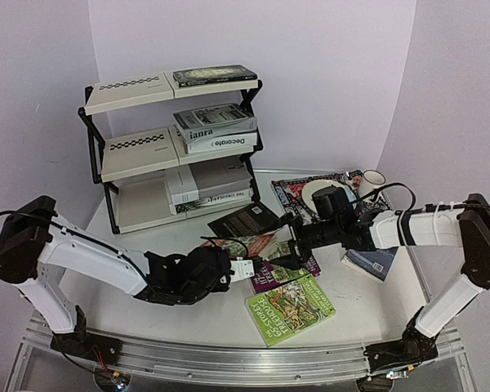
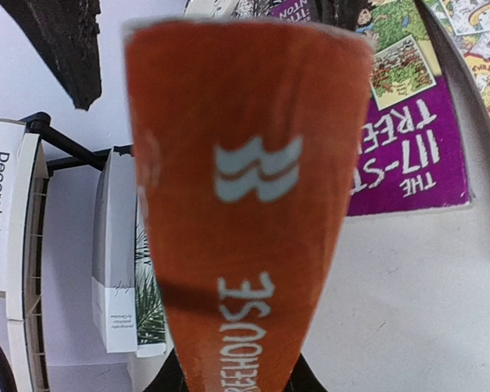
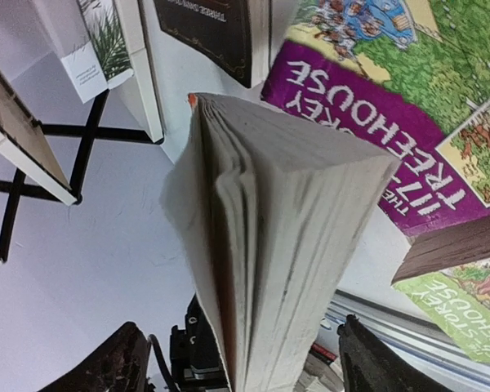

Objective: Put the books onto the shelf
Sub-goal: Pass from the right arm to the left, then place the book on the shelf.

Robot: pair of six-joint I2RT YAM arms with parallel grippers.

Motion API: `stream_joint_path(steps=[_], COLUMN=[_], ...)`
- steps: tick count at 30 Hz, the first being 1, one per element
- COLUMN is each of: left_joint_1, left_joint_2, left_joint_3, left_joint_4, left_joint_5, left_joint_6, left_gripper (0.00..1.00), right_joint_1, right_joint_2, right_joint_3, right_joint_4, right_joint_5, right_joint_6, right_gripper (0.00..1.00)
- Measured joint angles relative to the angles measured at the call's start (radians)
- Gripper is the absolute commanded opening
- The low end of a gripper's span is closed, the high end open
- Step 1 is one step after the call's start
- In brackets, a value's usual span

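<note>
A handover is in hand. The orange-spined book [image 2: 245, 180] is held between the arms, above the loose books [image 1: 290, 309] and near the shelf [image 1: 131, 155]. It is gripped, apparently, by the narrowly closed left gripper [image 1: 243, 269]. The right gripper [image 3: 241, 363] is spread wide, its fingers [image 3: 114, 363] clear of the pages. Next, the book must be carried to a bare shelf board and laid flat.

white book [image 2: 0, 188]: "Decorate"
purple book [image 3: 367, 122]: "THE 117-STOREY TREEHOUSE"
orange book [image 2: 245, 163]: "TREEHOUSE" on its spine
green book [image 3: 461, 314]: "STOREY"
</note>
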Motion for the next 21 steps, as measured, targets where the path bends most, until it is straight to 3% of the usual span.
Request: stream_joint_path(steps=[7, 21], left_joint_1=[0.001, 0.001], left_joint_2=[-0.098, -0.149], left_joint_3=[0.09, 0.242], left_joint_4=[-0.255, -0.578], left_joint_5=[-0.051, -0.249], left_joint_6=[0.002, -0.042], left_gripper=[0.0, 0.0], right_joint_1=[-0.035, -0.072], right_joint_2=[0.008, 0.037], right_joint_3=[0.091, 0.131], right_joint_4=[0.006, -0.081], right_joint_5=[-0.069, -0.101], right_joint_6=[-0.065, -0.189], right_gripper=[0.95, 0.96])
